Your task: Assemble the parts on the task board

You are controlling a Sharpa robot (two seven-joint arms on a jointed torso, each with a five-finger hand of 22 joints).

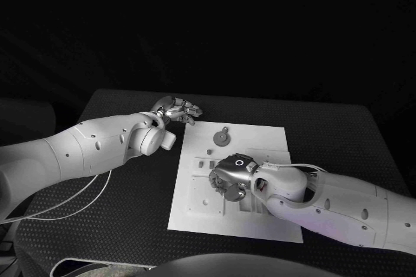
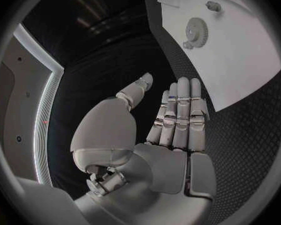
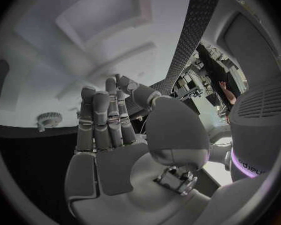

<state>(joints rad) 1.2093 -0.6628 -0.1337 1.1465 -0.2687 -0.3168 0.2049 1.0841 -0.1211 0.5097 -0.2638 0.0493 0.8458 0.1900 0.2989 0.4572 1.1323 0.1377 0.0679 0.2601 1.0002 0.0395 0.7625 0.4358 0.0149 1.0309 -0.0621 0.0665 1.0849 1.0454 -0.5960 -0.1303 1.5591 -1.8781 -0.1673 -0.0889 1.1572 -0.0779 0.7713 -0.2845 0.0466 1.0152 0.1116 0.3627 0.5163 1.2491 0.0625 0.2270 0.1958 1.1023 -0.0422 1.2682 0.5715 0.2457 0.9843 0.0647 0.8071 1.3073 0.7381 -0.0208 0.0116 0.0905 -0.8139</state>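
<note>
From the head camera, the right hand [image 1: 232, 178] hovers low over the white board [image 1: 260, 226], likely searching its slots; the left hand [image 1: 178, 110] waits off the far corner, leaving room. The left wrist camera shows straight, empty fingers [image 2: 181, 115] near the gear [image 2: 195, 29]. The right wrist camera shows bent fingers [image 3: 103, 122], nothing gripped.

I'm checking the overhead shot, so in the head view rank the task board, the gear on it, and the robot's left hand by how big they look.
1. task board, by far the largest.
2. left hand.
3. gear, far smaller than the hand.

The hand sits at the board's far corner, no nearer the camera, so the order seems safe.
</note>
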